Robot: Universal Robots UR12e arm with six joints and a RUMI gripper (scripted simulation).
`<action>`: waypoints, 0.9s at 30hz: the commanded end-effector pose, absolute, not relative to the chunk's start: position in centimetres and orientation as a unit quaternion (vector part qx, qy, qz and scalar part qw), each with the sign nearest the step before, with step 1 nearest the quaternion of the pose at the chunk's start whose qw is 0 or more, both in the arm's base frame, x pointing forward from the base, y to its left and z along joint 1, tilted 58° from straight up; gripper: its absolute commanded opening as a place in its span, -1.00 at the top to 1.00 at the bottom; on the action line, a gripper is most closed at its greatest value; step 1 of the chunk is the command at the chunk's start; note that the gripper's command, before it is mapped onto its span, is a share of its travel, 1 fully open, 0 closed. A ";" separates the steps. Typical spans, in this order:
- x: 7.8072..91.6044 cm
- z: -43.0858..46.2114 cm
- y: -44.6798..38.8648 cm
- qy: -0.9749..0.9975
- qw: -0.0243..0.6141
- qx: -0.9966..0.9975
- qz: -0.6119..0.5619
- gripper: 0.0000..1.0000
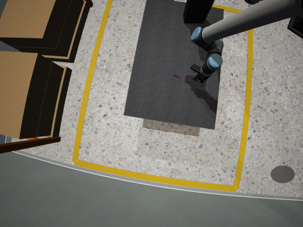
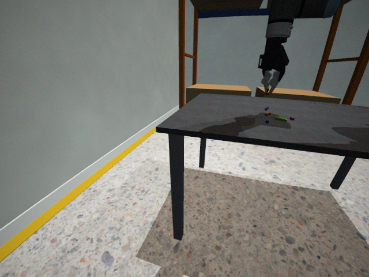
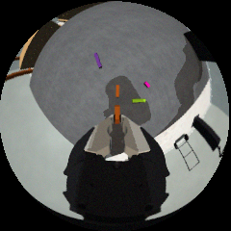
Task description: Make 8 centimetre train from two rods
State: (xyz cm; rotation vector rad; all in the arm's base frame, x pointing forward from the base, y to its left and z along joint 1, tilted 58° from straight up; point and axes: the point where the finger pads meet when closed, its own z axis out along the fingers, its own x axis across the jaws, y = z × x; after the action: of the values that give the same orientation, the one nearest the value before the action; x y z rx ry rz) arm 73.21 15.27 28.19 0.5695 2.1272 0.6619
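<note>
My gripper [image 1: 195,78] [image 2: 268,92] [image 3: 116,115] is shut on an orange rod [image 3: 117,111] and holds it well above the table. A second orange rod [image 1: 189,79] [image 2: 267,113] [image 3: 117,90] lies on the table. A purple rod [image 1: 176,75] [image 2: 266,108] [image 3: 98,60] lies apart from it. A lime rod [image 2: 280,119] [image 3: 139,101] lies near a short magenta rod [image 1: 193,71] [image 2: 292,118] [image 3: 147,85], with a gap between them. A small blue rod [image 1: 201,85] [image 2: 267,121] lies near the second orange rod. The arm hides the lime rod in the top view; the blue rod is not visible in the wrist view.
The dark table [image 1: 156,97] [image 2: 208,110] [image 3: 63,96] bears the loose rods. The arm's shadow falls across several of them. A black block-like column [image 1: 197,12] stands at the table's far end in the top view. Cardboard-coloured boxes [image 1: 14,90] stand beyond the table.
</note>
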 end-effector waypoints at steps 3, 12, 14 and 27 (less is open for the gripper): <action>73.2 28.4 15.5 0.841 0.406 0.239 0.268 1.00; 73.2 28.4 15.5 0.841 0.406 0.239 0.268 1.00; 73.2 28.4 15.5 0.841 0.406 0.239 0.268 1.00; 74.1 27.8 15.8 0.841 0.405 0.239 0.268 1.00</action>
State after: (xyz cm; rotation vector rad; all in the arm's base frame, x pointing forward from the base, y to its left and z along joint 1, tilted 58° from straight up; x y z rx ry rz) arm 73.57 15.62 28.15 0.6040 2.1216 0.6763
